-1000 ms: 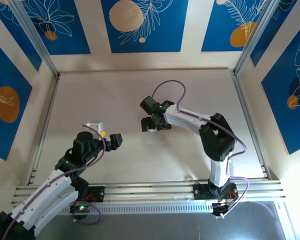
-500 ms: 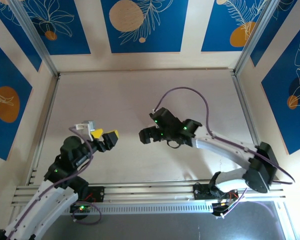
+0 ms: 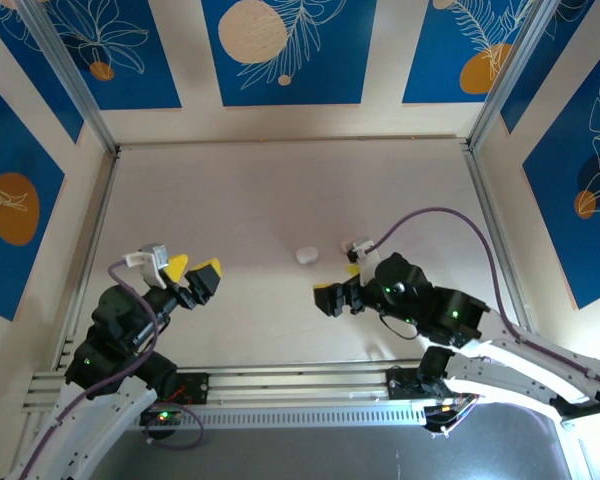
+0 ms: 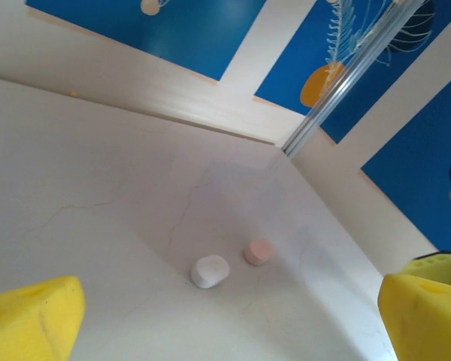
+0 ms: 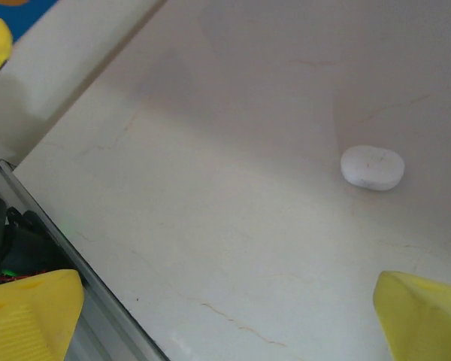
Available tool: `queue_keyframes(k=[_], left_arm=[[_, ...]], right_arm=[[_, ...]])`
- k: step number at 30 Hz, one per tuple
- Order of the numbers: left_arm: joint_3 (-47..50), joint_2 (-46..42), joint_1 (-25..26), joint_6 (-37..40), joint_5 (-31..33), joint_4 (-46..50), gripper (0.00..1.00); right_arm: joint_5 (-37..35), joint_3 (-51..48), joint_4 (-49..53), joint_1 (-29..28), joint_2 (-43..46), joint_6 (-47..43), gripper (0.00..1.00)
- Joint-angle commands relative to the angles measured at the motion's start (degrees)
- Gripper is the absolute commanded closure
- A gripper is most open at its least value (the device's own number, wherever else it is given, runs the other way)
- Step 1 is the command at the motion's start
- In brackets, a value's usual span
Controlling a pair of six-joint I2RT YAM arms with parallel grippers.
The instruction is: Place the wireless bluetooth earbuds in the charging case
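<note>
Left gripper (image 3: pixel 192 270) is raised high over the left part of the table, jaws spread as wide as they go, yellow pads (image 4: pixel 31 320) bare, nothing held. Right gripper (image 3: pixel 340 285) is raised high and near, jaws full wide and empty, aimed across the table (image 3: pixel 210 200).

Mid-table, ahead of both: white charging case (image 3: pixel 307 255), a smooth pebble lying flat, lid apparently shut. It is apart from either gripper and closer to the right one. Just beside it in the left wrist view is a small pale pink piece (image 4: pixel 259 251), not touching the white case. It is probably the second case seen end-on, but at this range I can't rule out something smaller. Any loose earbuds would be too small to pick out on the pale tabletop.

Beyond is bare table to the back wall with its blue panels (image 3: pixel 280 50).

Judgement: with both hands free and the white case closed, this reads as a pause between steps, or the insertion already finished. If buds remain outside, the next move calls for one gripper to steady the slippery case while the other lifts its lid.
</note>
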State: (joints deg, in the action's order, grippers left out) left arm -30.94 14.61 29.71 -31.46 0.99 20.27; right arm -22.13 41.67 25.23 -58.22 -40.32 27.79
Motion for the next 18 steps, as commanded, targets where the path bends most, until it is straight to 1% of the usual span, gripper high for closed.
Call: queue_keyframes(k=[1, 3, 6, 8, 11, 14, 18], left_arm=[[-2.48, 3.78, 0.47, 3.65, 6.90, 2.83, 0.00], [-3.22, 8.37, 0.38, 4.76, 10.70, 3.25, 0.00], [-3.89, 16.22, 0.26, 6.95, 12.42, -0.18, 0.00], [-5.08, 21.55, -0.14, 7.82, 14.52, -2.25, 0.00], [-6.44, 27.80, -1.76, 9.74, 16.01, -6.02, 0.00], [-7.13, 31.55, -5.05, 12.74, 15.55, -9.38, 0.00], [-6.15, 33.58, -12.68, 14.84, 10.42, -12.95, 0.00]], right_arm=[[-4.65, -1.74, 1.39, 2.00, 2.70, -3.35, 0.01], [-3.78, -2.19, 2.04, 5.63, 3.84, -4.57, 0.01], [-1.39, -3.45, 1.12, 12.91, 5.45, -5.93, 0.01], [1.44, -4.17, -0.01, 18.03, 6.08, -6.91, 0.01], [5.06, -4.94, -1.24, 26.53, 6.17, -7.07, 0.01], [9.83, -5.63, -2.09, 35.91, 6.28, -7.37, 0.01], [13.73, -8.00, -4.25, 49.76, 8.65, -7.02, 0.01]])
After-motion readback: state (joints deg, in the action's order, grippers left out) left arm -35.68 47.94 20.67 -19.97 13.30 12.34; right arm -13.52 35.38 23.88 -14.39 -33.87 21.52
